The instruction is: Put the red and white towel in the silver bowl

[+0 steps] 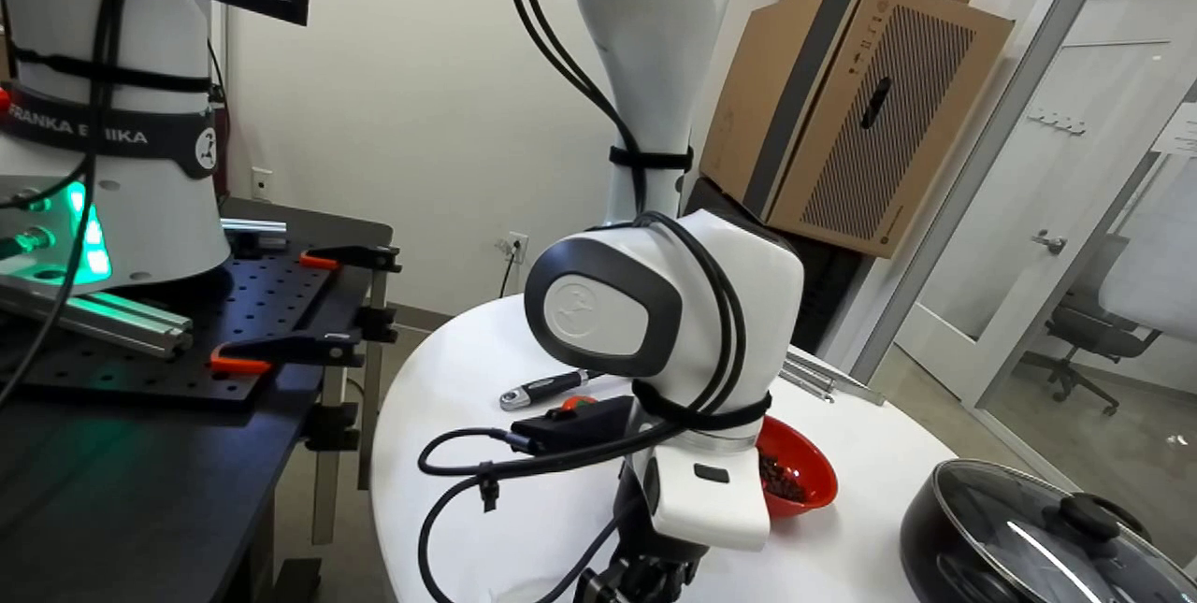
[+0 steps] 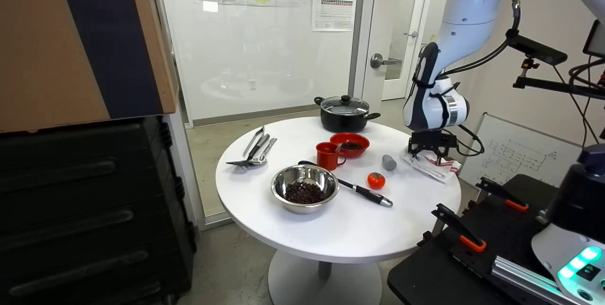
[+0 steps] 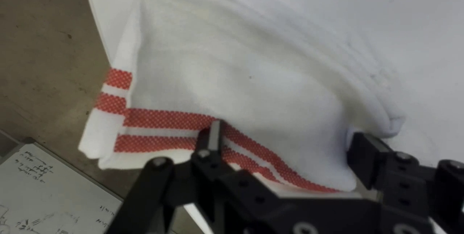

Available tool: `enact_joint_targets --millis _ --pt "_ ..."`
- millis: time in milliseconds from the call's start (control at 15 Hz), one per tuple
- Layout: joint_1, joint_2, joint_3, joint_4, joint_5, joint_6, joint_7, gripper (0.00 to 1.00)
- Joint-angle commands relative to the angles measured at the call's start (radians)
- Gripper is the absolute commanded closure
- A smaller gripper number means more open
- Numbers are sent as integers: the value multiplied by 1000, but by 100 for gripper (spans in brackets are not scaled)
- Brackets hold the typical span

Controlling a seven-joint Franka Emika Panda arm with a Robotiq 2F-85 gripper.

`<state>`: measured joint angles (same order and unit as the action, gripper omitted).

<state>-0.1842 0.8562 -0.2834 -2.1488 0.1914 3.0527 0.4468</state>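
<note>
The red and white towel (image 2: 432,168) lies crumpled near the table's edge on the robot's side. In the wrist view the towel (image 3: 246,78) fills the middle, its red stripes running under the fingers and one corner past the table edge. My gripper (image 2: 429,154) is pointed down at the towel. In the wrist view the gripper (image 3: 286,139) is open, with towel cloth between its spread fingers; both fingertips are at or touching the cloth. The silver bowl (image 2: 302,208) stands upright with dark beans in it, well away from the gripper. I cannot see the silver bowl in the wrist view.
Between towel and silver bowl are a grey cylinder (image 2: 389,162), a tomato (image 2: 376,181) and a black-handled utensil (image 2: 373,196). A red mug (image 2: 326,157) and red bowl (image 2: 360,151) stand behind. A lidded pot (image 2: 342,120) and metal utensils (image 2: 257,151) are farther off.
</note>
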Motion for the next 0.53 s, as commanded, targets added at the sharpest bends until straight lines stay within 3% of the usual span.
enact_joint_targets --millis 0,467 --pt "-3 35 0 30 53 12 -23 49" --pt "6 38 -17 41 87 3 -5 99"
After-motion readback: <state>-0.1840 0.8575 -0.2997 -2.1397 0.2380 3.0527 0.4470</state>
